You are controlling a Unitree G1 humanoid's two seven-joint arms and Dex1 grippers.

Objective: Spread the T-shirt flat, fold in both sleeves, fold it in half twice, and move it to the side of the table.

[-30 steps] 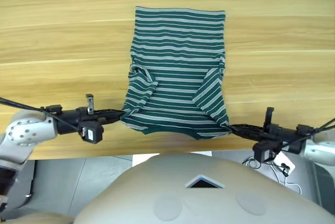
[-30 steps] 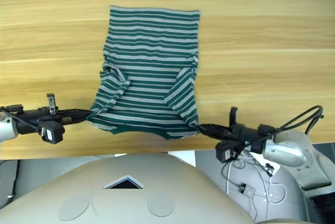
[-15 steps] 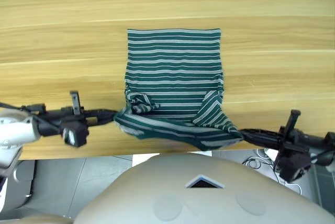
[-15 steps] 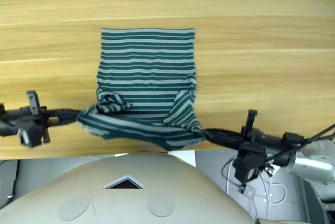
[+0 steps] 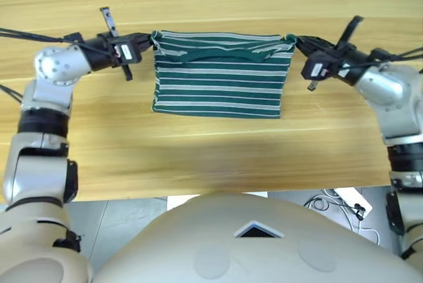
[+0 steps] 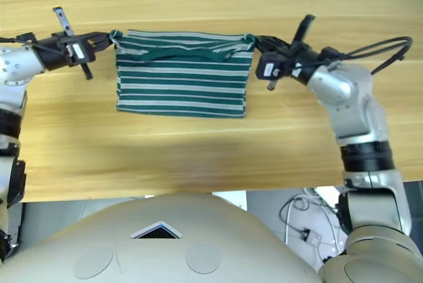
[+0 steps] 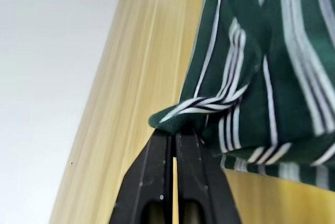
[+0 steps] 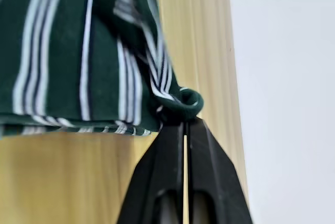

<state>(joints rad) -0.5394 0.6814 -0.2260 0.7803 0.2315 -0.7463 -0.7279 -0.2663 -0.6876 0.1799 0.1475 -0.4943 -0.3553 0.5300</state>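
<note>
The green T-shirt with white stripes is folded in half into a wide rectangle on the wooden table. Its doubled-over edge runs along the far side and the fold lies nearer me. My left gripper is shut on the far left corner of the T-shirt, fingers pinched tight. My right gripper is shut on the far right corner of the T-shirt, and its fingers meet under a small loop of cloth. The neckline seam shows as a dark band along the top layer.
Bare wood stretches on all sides of the shirt, widest to its left and right. Cables lie on the floor beyond the near right edge.
Both grippers carried the near end of the shirt up and over to the far end, folding it in half. The arms now reach out across the table.
</note>
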